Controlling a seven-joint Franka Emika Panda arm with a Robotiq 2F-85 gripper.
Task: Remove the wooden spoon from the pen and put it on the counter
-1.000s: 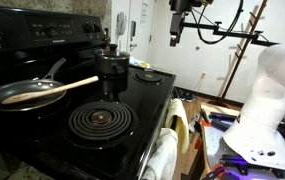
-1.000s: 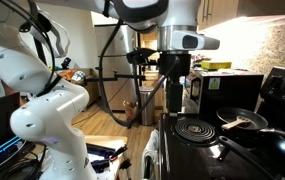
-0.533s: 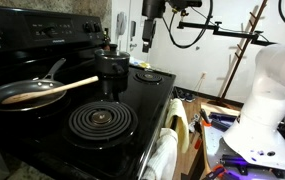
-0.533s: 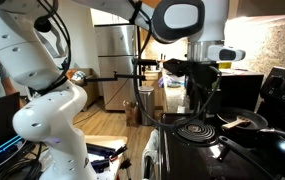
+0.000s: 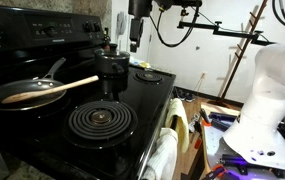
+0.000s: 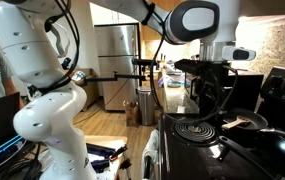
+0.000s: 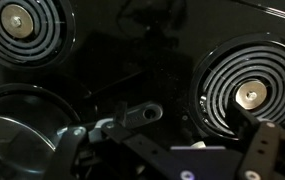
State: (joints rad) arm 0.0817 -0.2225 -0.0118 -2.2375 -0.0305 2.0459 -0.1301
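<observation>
The black frying pan (image 5: pixel 22 97) sits on the stove's far burner, its curved silvery handle (image 5: pixel 54 68) pointing toward the back. The pale wooden spoon (image 5: pixel 50 91) lies across the pan, its handle sticking out over the rim toward the coil burner. Both also show in an exterior view, the pan (image 6: pixel 246 118) with the spoon (image 6: pixel 233 124) in it. My gripper (image 5: pixel 135 28) hangs high above the stove, open and empty, well apart from the spoon; it also shows in an exterior view (image 6: pixel 213 95). In the wrist view my gripper (image 7: pixel 167 152) is above the pot handle's end (image 7: pixel 132 117); the spoon is out of view.
A black spiral coil burner (image 5: pixel 100 120) lies at the stove's front. A dark pot (image 5: pixel 111 66) stands behind it. The stove's control panel (image 5: pixel 42 32) rises at the back. Towels (image 5: pixel 167 150) hang on the oven door. Coil burners (image 7: pixel 244 88) fill the wrist view.
The arm has swung across over the stove toward the pan side, with the gripper still high and open. Pan and spoon have not moved.
</observation>
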